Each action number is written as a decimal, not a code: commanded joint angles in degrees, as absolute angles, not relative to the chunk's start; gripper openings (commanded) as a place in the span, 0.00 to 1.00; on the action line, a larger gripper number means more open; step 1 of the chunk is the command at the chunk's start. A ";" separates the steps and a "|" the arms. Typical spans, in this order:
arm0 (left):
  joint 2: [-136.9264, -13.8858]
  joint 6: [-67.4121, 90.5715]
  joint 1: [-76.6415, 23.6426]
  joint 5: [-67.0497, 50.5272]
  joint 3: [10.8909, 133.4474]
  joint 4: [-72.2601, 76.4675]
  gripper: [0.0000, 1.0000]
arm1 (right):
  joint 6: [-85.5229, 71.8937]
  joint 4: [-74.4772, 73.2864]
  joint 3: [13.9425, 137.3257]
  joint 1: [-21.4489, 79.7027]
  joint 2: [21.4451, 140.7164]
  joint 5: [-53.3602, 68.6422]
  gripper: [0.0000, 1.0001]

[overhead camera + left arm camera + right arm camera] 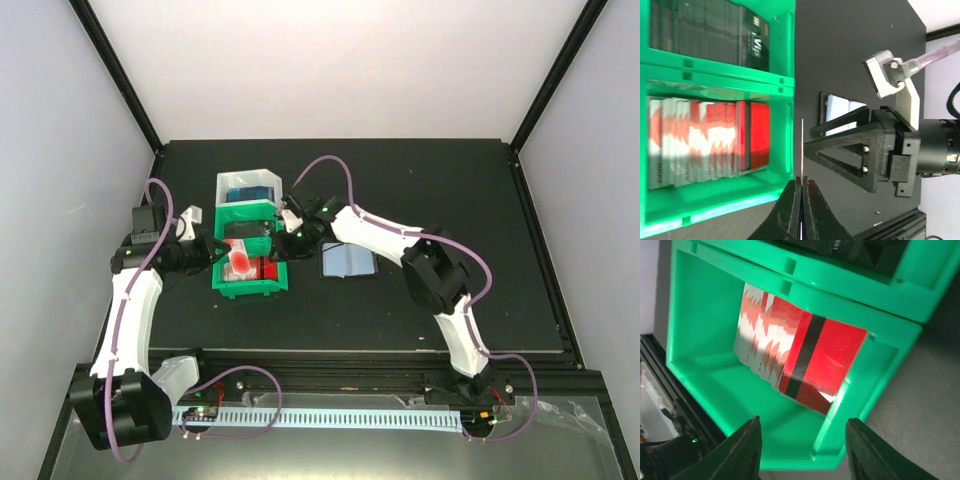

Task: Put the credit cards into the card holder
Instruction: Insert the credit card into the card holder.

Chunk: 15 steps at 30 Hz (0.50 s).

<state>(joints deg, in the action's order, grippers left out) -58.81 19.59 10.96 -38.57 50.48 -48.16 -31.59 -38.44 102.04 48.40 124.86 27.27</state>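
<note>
Nearest the bases: left gripper (pixel 801 182) clamped flat, pinching what reads as a single card (pixel 802 145), seen edge-on as a thin pale line in the left wrist view, its red-and-white face showing from above. Held over the green tray (pixel 782 130), probably so the edge can slide into a pocket. Can't read its print. Just beyond, in the tray's near compartment: stack of red-and-white cards (pixel 830 360) standing on edge, leaning, black stripe showing on the end one. Packed upright like that presumably for picking one at a time. Next compartment over: dark cards (pixel 715 35), same filing, print too small to read. Right gripper (pixel 802 440) above the red stack, fingers set moderately apart, nothing between them, not touching the cards. Likely poised to help separate a card or backing away; can't tell which. Past the tray to the right: card holder (pixel 348 260) lying open and flat on the black table (pixel 450 180), light blue inside up, close to the tray but apart from it, pockets exposed for loading. Partly blocked by the right gripper's frame in the left wrist view. No card visibly in it, though the pockets are too small to check. Farthest back: white tray (pixel 228 180) butted against the green one, something blue inside, unclear what.
</note>
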 commanded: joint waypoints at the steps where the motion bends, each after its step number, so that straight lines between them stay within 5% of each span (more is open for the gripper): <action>1: -57.32 22.93 8.14 -42.22 50.29 -44.74 0.02 | -33.25 -33.01 95.78 45.33 113.05 26.30 0.50; 9: -57.88 38.50 -4.03 -49.92 48.79 -23.73 0.02 | -37.13 -13.59 76.13 35.53 96.38 46.67 0.72; 15: -61.38 47.90 -12.70 -52.01 49.53 -9.75 0.02 | -42.94 -3.60 68.95 33.77 90.85 54.83 0.77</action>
